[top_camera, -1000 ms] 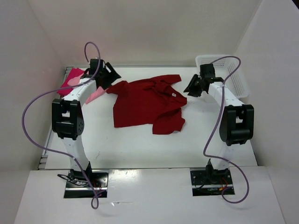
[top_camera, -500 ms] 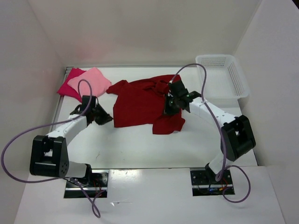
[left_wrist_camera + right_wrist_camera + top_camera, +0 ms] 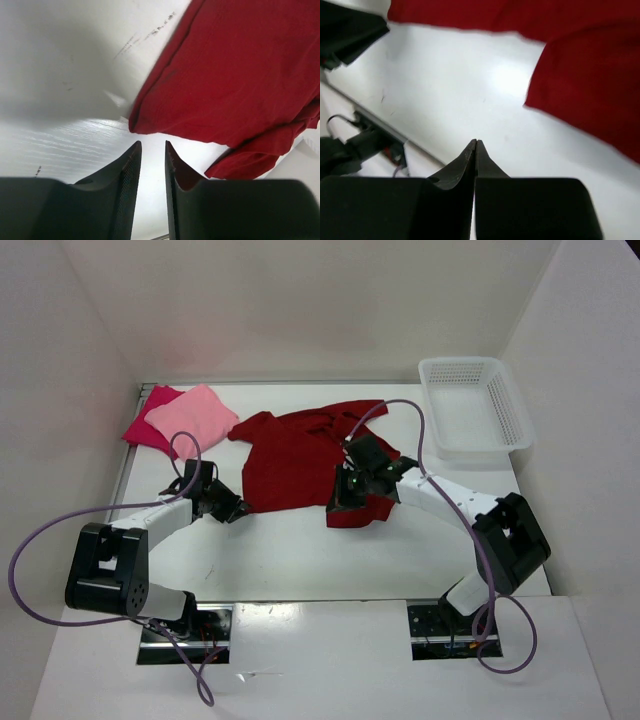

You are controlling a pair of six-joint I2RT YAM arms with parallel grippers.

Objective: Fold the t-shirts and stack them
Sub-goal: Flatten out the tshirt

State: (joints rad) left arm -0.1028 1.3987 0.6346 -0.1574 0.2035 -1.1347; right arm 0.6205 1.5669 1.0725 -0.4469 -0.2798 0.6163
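T-shirts number three on the white desk (image 3: 290, 550) in the top external view. The dark red t-shirt (image 3: 295, 455) lies spread and rumpled at the middle, with its collar toward the right. The light pink t-shirt (image 3: 192, 412) is folded and rests on top of the crimson-pink t-shirt (image 3: 145, 428) in the far left corner. A white mesh basket (image 3: 505, 405) stands at the far right, apart from all the cloth. The left pincer (image 3: 234, 510) is low at the near left corner of the dark red t-shirt. The right pincer (image 3: 340, 500) is over the near right part of the same shirt, by its sleeve.

In the left wrist view, the left pincer (image 3: 152, 147) has its two black fingers (image 3: 127, 167) a narrow gap apart, with nothing between them. The near corner of the dark red t-shirt (image 3: 230, 75) lies flat on the desk (image 3: 60, 60) just past the fingertips. A fold of the shirt shows lower right.

In the right wrist view, the right pincer (image 3: 476, 144) has its fingers pressed together at the tips, gripping nothing. It points at bare desk (image 3: 470, 90). The dark red t-shirt (image 3: 590, 95) fills the right side and runs along the top edge. A black part of the left arm (image 3: 347, 30) shows at upper left.
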